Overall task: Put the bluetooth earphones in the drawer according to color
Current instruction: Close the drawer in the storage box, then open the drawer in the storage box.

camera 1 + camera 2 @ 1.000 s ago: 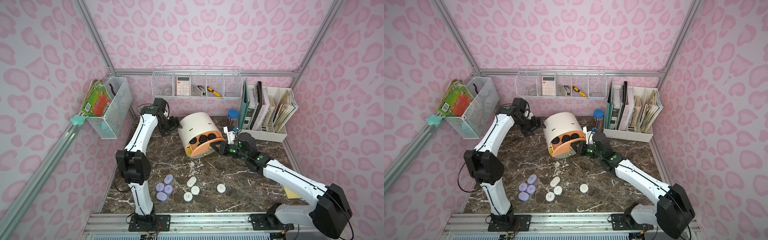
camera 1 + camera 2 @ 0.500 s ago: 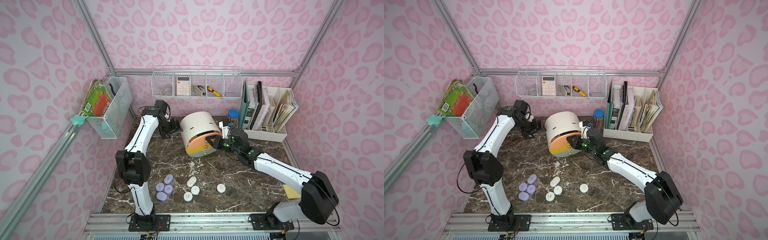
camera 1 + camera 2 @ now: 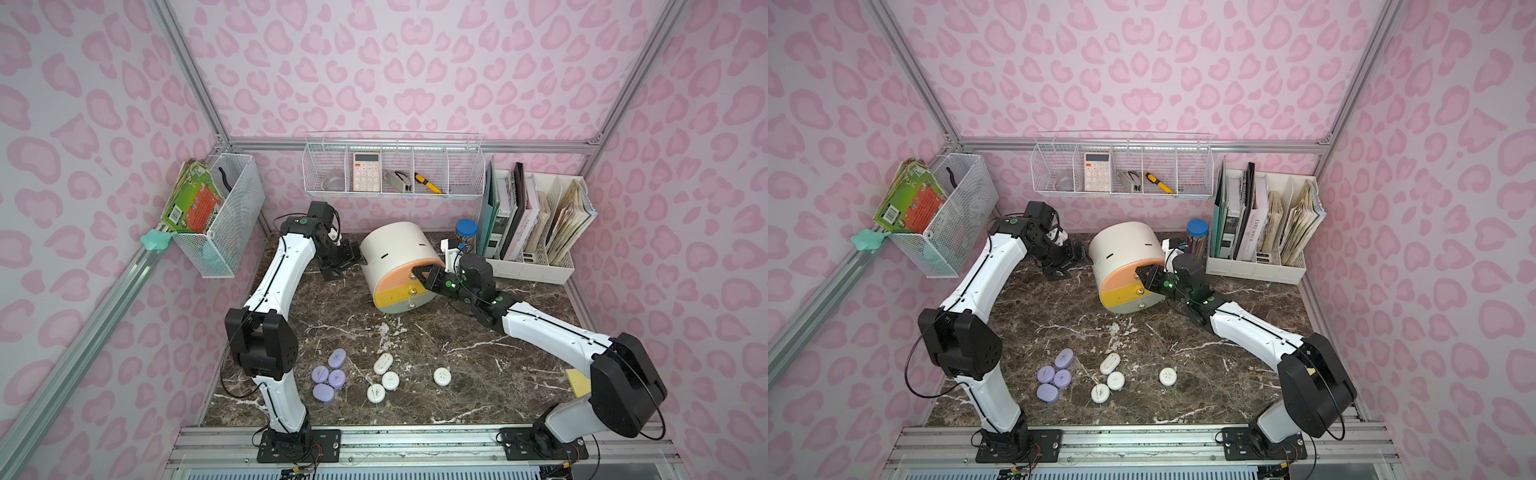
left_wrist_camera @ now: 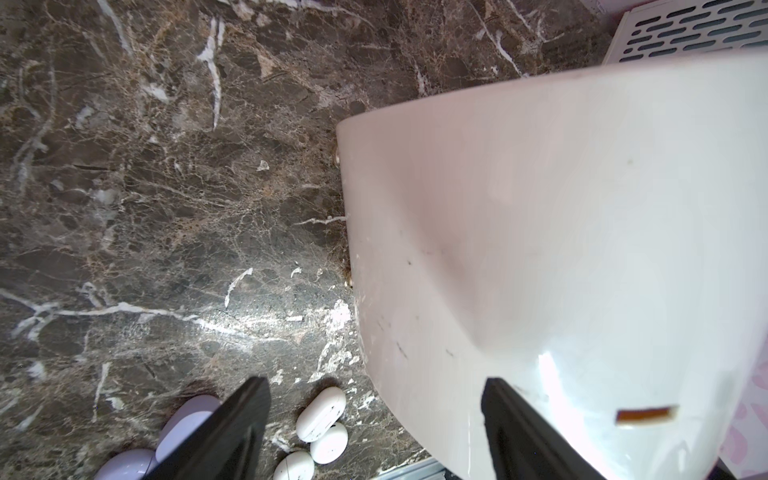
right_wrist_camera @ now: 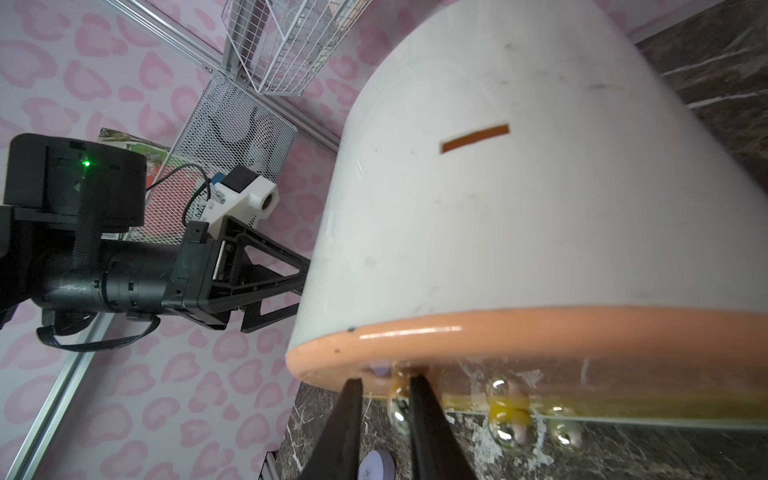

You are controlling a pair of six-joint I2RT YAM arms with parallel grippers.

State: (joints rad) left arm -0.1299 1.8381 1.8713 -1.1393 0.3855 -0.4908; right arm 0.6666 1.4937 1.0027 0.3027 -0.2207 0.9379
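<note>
The drawer (image 3: 395, 245) (image 3: 1125, 245), a white round-topped cabinet, stands at the back with its peach, yellow and grey-green fronts all closed. My right gripper (image 3: 415, 272) (image 5: 386, 380) is at the peach front, shut on its metal knob (image 5: 398, 411). My left gripper (image 3: 356, 257) (image 4: 374, 382) is open against the cabinet's back, one finger over its white shell. The bluetooth earphones lie near the front edge: several lavender cases (image 3: 328, 374) (image 3: 1054, 376) in a cluster, and several white cases (image 3: 386, 376) (image 3: 1115, 380) to their right, one white case (image 3: 442, 376) apart.
A wire basket (image 3: 224, 216) with booklets hangs on the left wall. A wire shelf (image 3: 395, 170) with a calculator hangs on the back wall. A white file rack (image 3: 536, 232) and a blue-lidded jar (image 3: 466, 228) stand at the back right. A yellow note (image 3: 579, 382) lies front right.
A second ago the peach drawer stood open with black cases inside. My right gripper has moved it back into the cabinet, and it is closed now. The left arm has shifted slightly.
</note>
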